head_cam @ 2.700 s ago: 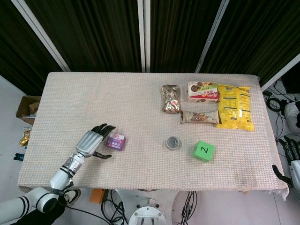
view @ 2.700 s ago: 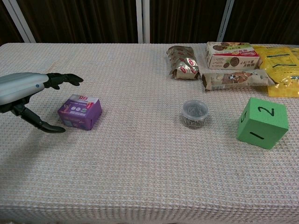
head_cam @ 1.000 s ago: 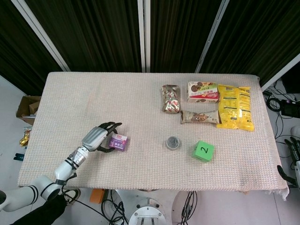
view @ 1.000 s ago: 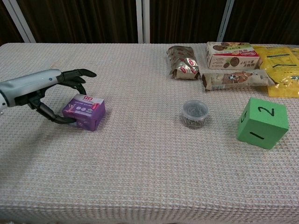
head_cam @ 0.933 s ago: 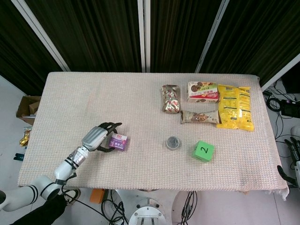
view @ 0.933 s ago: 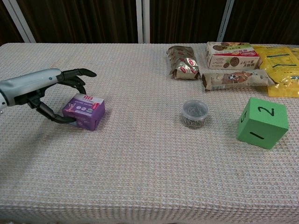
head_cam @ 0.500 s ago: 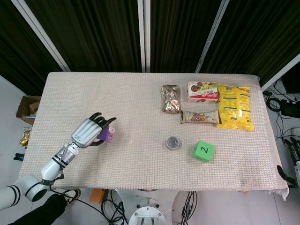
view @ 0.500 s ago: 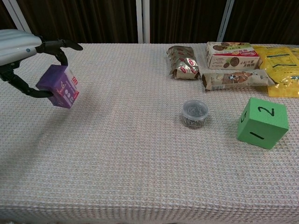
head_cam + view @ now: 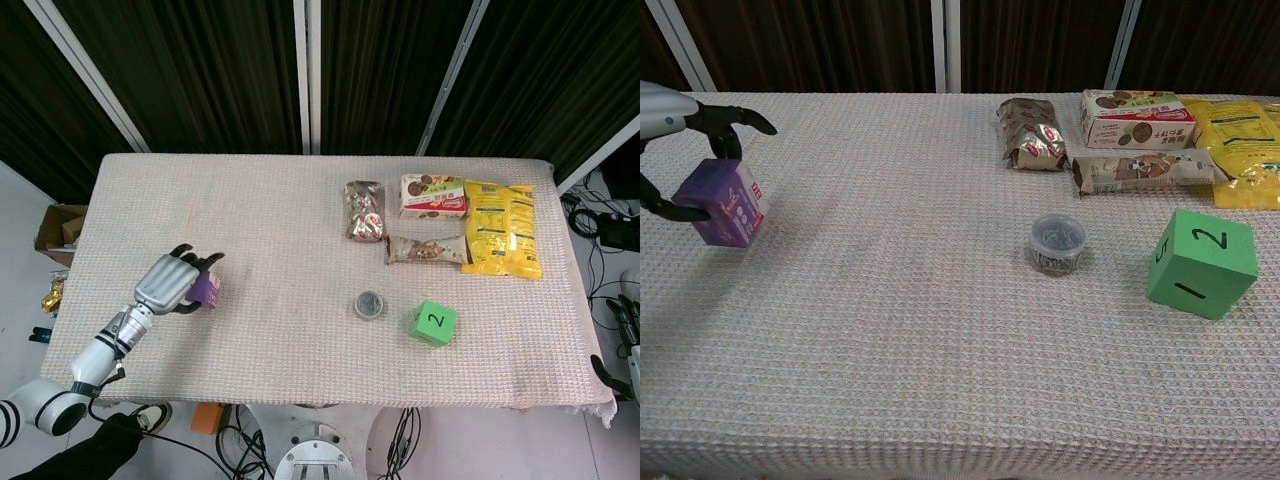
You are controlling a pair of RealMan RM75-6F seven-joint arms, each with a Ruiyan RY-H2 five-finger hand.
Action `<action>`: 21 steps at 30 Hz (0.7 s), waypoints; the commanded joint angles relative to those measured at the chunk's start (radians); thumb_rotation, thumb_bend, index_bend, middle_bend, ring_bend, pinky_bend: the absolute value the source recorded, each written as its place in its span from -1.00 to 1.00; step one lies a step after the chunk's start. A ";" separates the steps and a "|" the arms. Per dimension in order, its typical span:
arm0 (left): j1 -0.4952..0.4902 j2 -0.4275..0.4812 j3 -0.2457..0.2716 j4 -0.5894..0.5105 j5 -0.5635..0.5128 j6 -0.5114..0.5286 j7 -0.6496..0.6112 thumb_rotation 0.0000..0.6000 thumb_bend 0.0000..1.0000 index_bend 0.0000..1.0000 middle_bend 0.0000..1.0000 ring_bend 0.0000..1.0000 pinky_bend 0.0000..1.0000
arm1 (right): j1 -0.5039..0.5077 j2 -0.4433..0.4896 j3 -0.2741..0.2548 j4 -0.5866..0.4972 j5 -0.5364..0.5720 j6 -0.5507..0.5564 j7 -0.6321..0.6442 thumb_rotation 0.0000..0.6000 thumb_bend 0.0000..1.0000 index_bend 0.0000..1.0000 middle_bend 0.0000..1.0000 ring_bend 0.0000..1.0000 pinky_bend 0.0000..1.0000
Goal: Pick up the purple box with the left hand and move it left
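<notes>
Purple box (image 9: 723, 208) – held by left robot hand (image 9: 170, 282), tilted

There is one purple box (image 9: 207, 288). There is one green block (image 9: 433, 322) and one small round tub (image 9: 369, 304). There are four snack packs: one box (image 9: 433, 196) and three bags (image 9: 365, 210) (image 9: 425, 249) (image 9: 500, 228).

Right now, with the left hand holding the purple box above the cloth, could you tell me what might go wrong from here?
The left hand holds the purple box tilted, between thumb and fingers on opposite sides, so it might slip or twist out before being set down.

In the chest view, the hand is already at the frame's left edge; further leftward travel could hide the box there.

The box, tilted, may land on an edge and tip on the woven tablecloth.
</notes>
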 commanded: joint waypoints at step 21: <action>0.006 -0.078 0.040 0.162 0.108 0.053 -0.224 1.00 -0.77 -0.95 -0.67 -0.68 -0.66 | 0.001 0.001 0.001 -0.013 0.000 -0.004 -0.024 1.00 -0.52 -1.00 -1.00 -1.00 -1.00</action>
